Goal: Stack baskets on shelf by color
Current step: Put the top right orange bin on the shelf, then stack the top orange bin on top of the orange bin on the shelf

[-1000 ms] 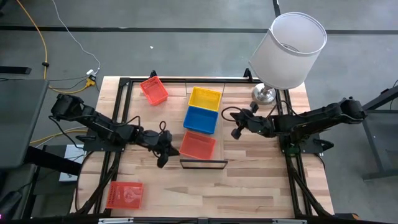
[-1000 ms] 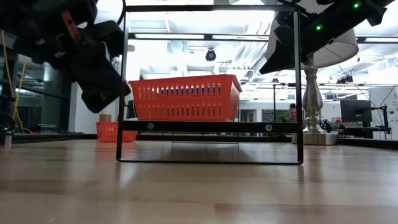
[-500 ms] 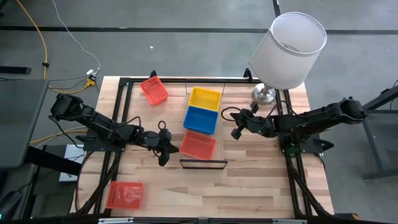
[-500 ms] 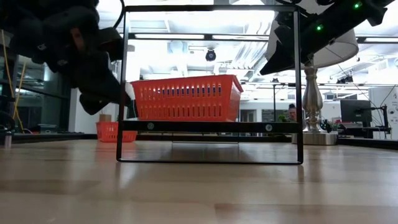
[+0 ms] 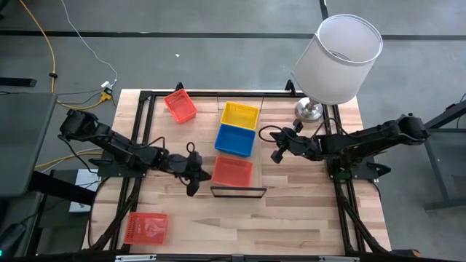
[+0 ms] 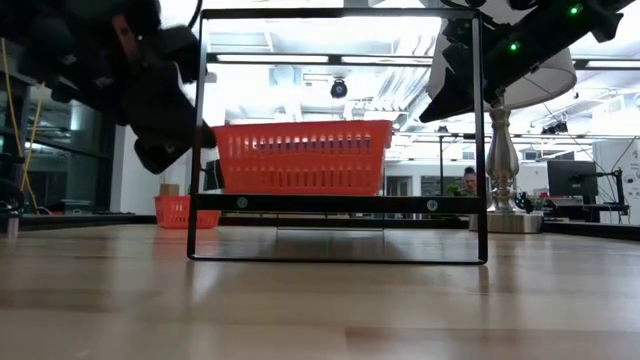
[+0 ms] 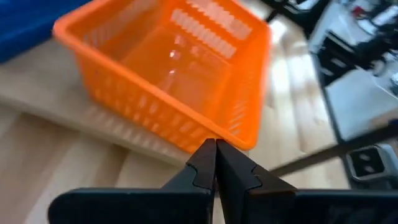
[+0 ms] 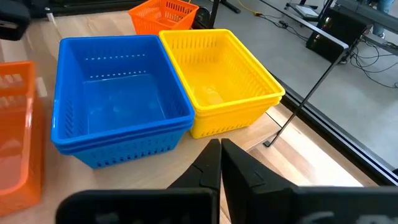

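A narrow light-wood shelf [image 5: 238, 156] with thin black end rails runs down the middle of the table, and three baskets sit on it in a row. The yellow basket [image 5: 239, 115] is at the far end of the shelf, upright and open side up, with a second yellow rim showing beneath it. The blue basket [image 5: 235, 140] sits just beside it, touching, also nested in another. The red basket on the shelf [image 5: 232, 171] rests at the near end, a little askew. A second red basket [image 5: 180, 105] lies tilted off the shelf's far left side. A third red basket [image 5: 145, 228] lies well apart, off its near left.
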`<action>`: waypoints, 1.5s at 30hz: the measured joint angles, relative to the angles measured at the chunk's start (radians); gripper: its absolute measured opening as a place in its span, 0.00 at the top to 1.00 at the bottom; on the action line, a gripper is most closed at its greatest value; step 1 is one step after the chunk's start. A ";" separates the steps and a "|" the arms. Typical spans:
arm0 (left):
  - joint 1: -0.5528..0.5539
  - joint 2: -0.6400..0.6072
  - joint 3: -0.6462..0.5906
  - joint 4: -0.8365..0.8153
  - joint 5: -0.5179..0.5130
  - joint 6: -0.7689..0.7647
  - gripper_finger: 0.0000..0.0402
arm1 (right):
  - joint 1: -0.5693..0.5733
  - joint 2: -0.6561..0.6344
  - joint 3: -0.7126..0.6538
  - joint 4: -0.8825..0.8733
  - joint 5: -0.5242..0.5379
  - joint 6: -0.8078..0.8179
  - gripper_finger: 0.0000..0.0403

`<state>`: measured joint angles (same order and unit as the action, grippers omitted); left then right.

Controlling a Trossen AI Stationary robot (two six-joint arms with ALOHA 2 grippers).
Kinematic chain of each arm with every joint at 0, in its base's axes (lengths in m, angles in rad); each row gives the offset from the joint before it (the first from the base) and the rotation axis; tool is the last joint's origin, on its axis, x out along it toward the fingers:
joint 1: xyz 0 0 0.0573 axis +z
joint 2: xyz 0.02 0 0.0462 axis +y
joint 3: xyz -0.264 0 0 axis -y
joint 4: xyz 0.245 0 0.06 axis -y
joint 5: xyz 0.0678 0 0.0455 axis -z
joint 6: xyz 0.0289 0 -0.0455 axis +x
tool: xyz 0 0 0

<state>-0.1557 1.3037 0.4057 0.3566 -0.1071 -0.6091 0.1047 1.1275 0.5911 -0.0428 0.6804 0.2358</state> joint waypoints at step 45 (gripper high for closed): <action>0.724 0.048 0.490 -1.071 -0.192 0.326 0.53 | 0.000 0.000 0.000 -0.028 -0.004 0.001 1.00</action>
<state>0.5687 1.3517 0.8956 -0.7145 -0.2989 -0.2828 0.1043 1.1278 0.5911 -0.0710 0.6759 0.2368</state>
